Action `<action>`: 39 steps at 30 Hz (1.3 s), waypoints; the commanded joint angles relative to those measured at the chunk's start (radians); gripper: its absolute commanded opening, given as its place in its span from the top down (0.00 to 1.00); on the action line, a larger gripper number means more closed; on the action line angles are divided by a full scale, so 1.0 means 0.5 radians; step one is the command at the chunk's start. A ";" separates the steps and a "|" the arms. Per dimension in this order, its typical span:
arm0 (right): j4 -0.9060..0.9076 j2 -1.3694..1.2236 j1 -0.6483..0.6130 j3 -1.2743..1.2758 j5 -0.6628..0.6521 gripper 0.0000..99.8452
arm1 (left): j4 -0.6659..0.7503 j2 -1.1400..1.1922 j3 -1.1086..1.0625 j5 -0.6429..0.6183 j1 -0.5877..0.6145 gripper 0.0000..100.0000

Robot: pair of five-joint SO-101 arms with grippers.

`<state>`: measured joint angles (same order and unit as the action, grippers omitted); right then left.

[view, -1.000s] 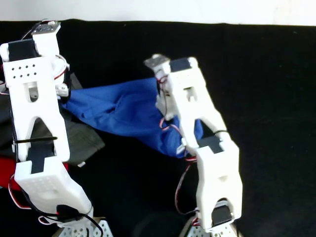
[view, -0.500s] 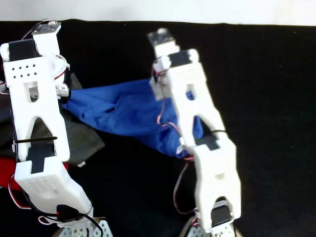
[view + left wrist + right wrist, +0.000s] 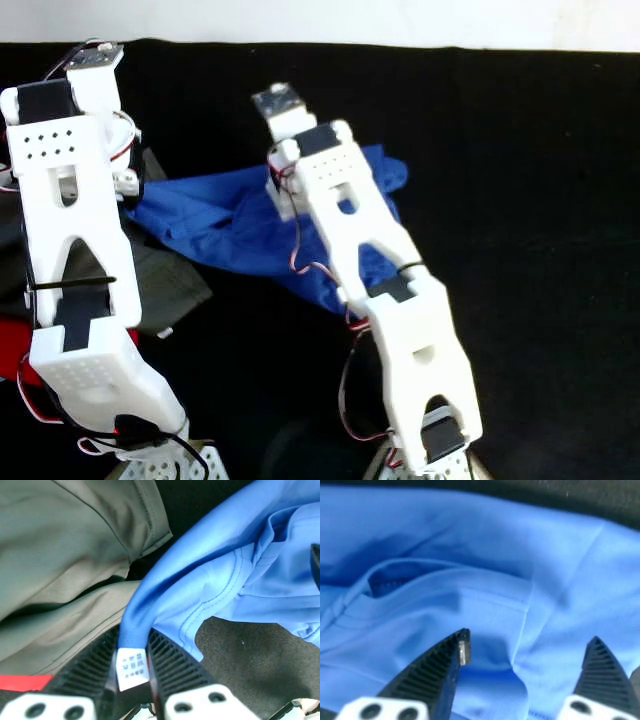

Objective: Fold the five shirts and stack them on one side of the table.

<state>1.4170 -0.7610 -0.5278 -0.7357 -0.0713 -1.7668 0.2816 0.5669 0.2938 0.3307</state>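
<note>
Shift — your right gripper [image 3: 529, 642] swings left over blue shirt [image 3: 220, 225], jaws wide | left gripper [image 3: 134, 647] pinches hem | regrasp pending

From above, the right arm [image 3: 385, 300] covers the middle of the blue shirt [image 3: 210, 220]. The left arm [image 3: 70, 220] hides most of a grey shirt [image 3: 165, 275]. A red garment [image 3: 10, 350] is cut off at the picture's left edge.
</note>
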 commanded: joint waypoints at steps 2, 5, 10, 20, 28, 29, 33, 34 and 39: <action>-0.069 -0.112 -0.051 -0.084 0.012 0.69 | -0.015 -0.103 0.005 0.015 0.017 0.99; -0.066 -0.216 -0.081 -0.084 0.006 0.74 | -0.015 -0.103 0.005 0.015 0.017 0.99; -0.054 -0.183 -0.017 -0.109 -0.092 0.97 | -0.015 -0.103 0.005 0.012 0.014 0.99; 0.376 0.287 0.551 -0.796 -0.126 0.99 | -0.015 -0.103 0.029 0.009 -0.287 0.99; 0.410 0.465 1.094 -1.290 -0.374 0.99 | -0.015 -0.103 0.726 -0.261 -0.787 0.99; 0.440 0.471 1.131 -1.318 -0.377 0.99 | -0.015 -0.087 0.802 -0.356 -0.821 0.99; 0.701 0.465 1.168 -1.312 -0.411 0.99 | -0.012 -0.029 0.692 -0.626 -0.879 0.99; 0.695 0.462 1.174 -1.257 -0.430 0.99 | -0.012 0.014 0.603 -0.635 -0.885 0.99; 0.695 0.480 1.168 -0.836 -0.476 0.99 | -0.012 0.290 0.216 -0.632 -0.861 0.99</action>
<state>1.7515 -0.5923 0.0476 -1.2405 -0.2846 -1.7637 0.3844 0.7403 -0.0130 -0.1051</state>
